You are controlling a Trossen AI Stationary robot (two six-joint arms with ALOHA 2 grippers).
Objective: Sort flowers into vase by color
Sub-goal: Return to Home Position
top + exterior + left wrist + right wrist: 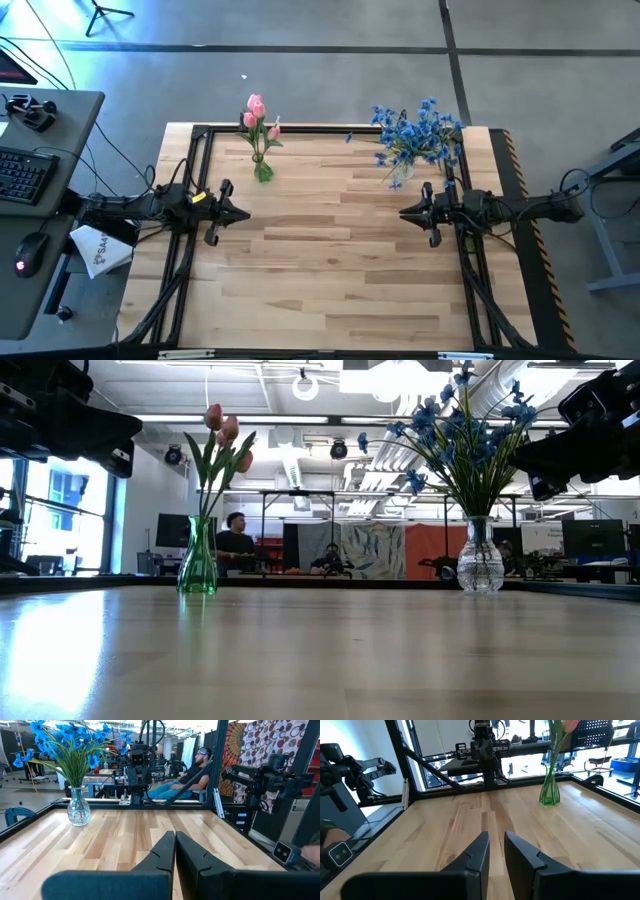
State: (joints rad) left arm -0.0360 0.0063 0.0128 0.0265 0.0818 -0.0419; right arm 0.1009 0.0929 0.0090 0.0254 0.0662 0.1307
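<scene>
Wood planks, pale and striped, across the whole table (340, 280), ringed by a black metal frame (300, 129) and glossy with ceiling light in the low view. At the far edge, left of centre, pink tulips (257, 115) upright in a slim green vase (263, 171). At the far edge toward the right, blue flowers (420, 130) fanned wide from a round transparent vase (397, 180), well apart from the tulips. Left pincer (175, 835) at the left side of the table, raised off the wood and pointing inward, fingers pressed together, holding nothing. Right pincer (496, 836) mirrored at the right side, near the transparent vase, fingers a narrow slit apart, likewise holding nothing. Around the table, grey concrete floor (320, 70) with dark seams, and a desk at the left with keyboard (20, 172) and mouse (30, 250). Level across the wood, an open workshop with white ducts and lamps overhead, tall windows at the left, dark monitors, and people (235, 542) seated far behind. Past the left wrist, a seated person (192, 767) leaning back, close to a hanging cloth (265, 740) patterned with circles.
</scene>
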